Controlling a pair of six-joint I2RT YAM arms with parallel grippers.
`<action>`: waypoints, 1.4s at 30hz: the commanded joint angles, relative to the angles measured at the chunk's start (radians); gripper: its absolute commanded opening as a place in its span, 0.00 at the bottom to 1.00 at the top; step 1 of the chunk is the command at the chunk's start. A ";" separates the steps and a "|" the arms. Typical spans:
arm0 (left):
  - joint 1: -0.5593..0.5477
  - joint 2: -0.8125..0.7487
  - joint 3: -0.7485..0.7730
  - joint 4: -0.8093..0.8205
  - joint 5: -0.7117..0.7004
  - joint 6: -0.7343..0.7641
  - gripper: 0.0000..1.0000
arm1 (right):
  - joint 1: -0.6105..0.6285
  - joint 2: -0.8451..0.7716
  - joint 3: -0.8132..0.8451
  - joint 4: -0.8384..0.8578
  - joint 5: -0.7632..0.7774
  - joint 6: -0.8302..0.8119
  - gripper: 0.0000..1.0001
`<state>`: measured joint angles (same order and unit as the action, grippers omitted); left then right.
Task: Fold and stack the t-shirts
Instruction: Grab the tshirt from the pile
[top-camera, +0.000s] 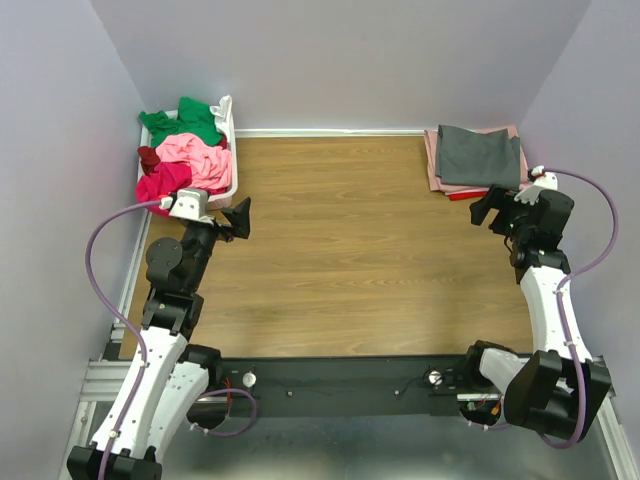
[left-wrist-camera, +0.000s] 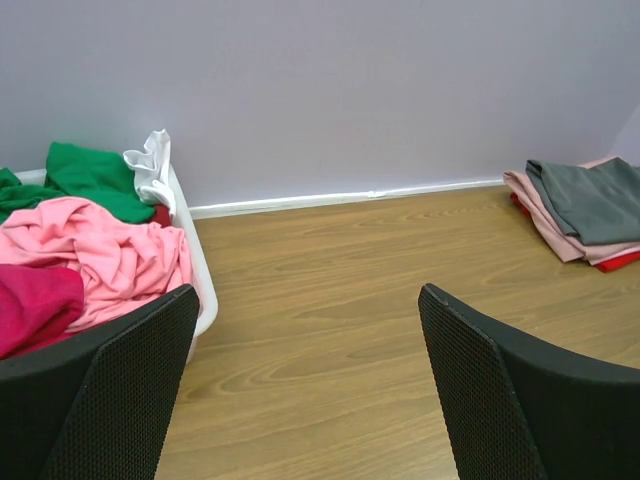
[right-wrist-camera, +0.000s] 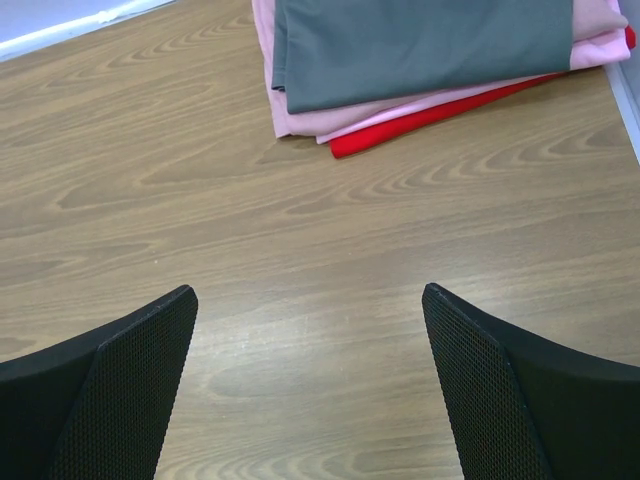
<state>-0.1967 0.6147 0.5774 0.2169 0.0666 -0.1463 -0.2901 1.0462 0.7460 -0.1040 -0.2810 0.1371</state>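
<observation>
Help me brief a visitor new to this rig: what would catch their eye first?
The white basket in the far left corner, heaped with crumpled t-shirts in green, light pink and crimson, draws the eye first. In the far right corner lies a neat folded stack, grey on top. The left gripper and right gripper hang open and empty over the wooden table.

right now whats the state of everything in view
left hand, open, empty
right hand, open, empty
basket, heaped full
crimson t-shirt, crumpled in basket
green t-shirt, crumpled in basket
light pink t-shirt, crumpled in basket
grey t-shirt, folded, top of stack
dusty pink t-shirt, folded, under grey
red t-shirt, folded, bottom of stack
</observation>
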 joint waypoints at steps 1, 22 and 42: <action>-0.001 0.002 0.012 0.021 -0.022 0.011 0.98 | -0.007 -0.021 0.021 0.018 -0.039 0.001 1.00; 0.221 0.602 0.572 -0.315 -0.129 -0.375 0.92 | -0.006 -0.043 -0.020 -0.135 -0.598 -0.439 1.00; 0.278 1.071 0.897 -0.645 -0.550 -0.496 0.79 | -0.006 -0.012 0.003 -0.164 -0.589 -0.427 1.00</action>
<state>0.0731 1.6646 1.4349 -0.3649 -0.3260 -0.5915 -0.2901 1.0409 0.7174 -0.2375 -0.8520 -0.2859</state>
